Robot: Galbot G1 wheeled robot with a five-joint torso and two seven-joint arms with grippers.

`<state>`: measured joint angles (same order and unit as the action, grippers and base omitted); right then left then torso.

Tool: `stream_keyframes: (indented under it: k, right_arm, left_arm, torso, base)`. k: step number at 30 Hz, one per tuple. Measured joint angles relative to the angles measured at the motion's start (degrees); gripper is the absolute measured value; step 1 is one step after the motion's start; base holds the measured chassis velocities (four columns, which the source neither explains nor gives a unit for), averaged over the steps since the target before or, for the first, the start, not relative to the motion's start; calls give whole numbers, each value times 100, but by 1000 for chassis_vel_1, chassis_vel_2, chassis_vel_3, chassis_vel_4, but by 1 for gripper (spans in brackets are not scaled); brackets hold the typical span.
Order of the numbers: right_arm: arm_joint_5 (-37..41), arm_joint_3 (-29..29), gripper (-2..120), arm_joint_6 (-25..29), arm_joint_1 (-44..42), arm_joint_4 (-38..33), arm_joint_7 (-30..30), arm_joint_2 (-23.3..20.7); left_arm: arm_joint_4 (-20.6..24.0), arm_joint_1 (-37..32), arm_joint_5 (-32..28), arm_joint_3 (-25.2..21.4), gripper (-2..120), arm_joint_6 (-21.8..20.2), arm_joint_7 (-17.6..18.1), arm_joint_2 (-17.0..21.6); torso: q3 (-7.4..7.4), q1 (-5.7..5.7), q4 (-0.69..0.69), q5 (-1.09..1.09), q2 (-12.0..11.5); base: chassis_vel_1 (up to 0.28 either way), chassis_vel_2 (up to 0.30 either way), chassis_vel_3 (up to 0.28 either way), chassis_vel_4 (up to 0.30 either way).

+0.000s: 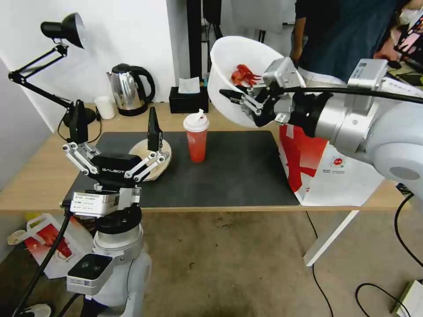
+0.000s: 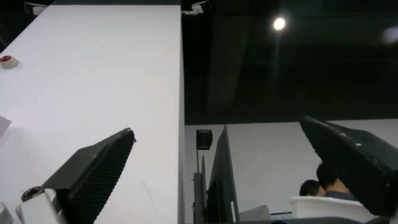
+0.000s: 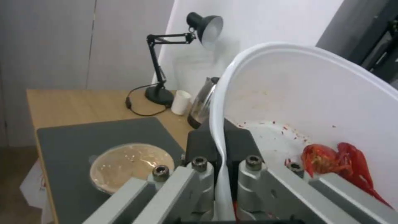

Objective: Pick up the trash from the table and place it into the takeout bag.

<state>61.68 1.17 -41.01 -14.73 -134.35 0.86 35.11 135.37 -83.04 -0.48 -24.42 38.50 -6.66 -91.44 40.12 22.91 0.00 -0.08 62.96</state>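
Right tool (image 1: 246,99) is clamped on the rim of the wide white bowl (image 1: 233,66), one finger inside the wall and one outside, as the right wrist view shows (image 3: 219,174). Bowl is lifted clear of the surface (image 1: 39,176), tilted steeply with its mouth facing the robot, red crayfish shells (image 1: 243,75) lying against the lower inner wall. It hangs above the back right of the black mat (image 1: 229,167), just left of and above the takeout bag (image 1: 326,171), which sits at the right end of the surface with its lower corner past the front edge.

Left tool (image 1: 116,127) is released, fingers spread wide and pointing up, held over the front left of the mat. Shallow beige bowl (image 1: 152,154) sits on the mat right behind it, partly hidden by the right-hand finger (image 1: 153,123). Tall red cup (image 1: 196,136) with its white lid stands upright on the mat near the middle, between the beige bowl and the bag, touching neither.

Along the back edge: desk lamp (image 1: 61,31), small white cup (image 1: 105,107), kettle (image 1: 128,89), black tissue box (image 1: 188,99).
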Motion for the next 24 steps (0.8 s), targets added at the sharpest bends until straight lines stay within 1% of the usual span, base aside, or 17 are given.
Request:
stream_keyframes:
  k: [10,14,15,18,19,22,24]
  right_arm:
    - [8,184,0,2,48,67,56,-157]
    - [-52,532,0,1,-258,73,57,-313]
    - [-52,532,0,1,-258,73,57,-313]
    - [-168,946,0,-2,-683,25,129,-552]
    - [-168,946,0,-2,-683,25,129,-552]
    - [-210,1335,0,-2,-1022,-22,161,-749]
    - [-229,1444,0,-1,-1122,-31,161,-805]
  left_arm:
    - [-4,11,-2,-2,100,0,2,1]
    - [-6,13,-2,42,100,0,3,1]
    - [-6,13,-2,42,100,0,3,1]
    - [-40,28,6,95,100,-3,3,1]
    - [-40,28,6,95,100,-3,3,1]
    - [-50,33,27,160,100,-10,3,1]
    - [-50,27,29,166,100,-10,3,1]
  torso:
    - [0,0,0,0,0]
    - [0,0,1,1,0]
    - [0,0,1,1,0]
    - [0,0,0,1,0]
    - [0,0,0,1,0]
    - [0,0,0,1,0]
    - [0,0,0,0,0]
  base:
    - [0,0,0,0]
    - [0,0,0,0]
    - [0,0,0,0]
    - [0,0,0,0]
    - [0,0,0,0]
    - [0,0,0,0]
    - [0,0,0,0]
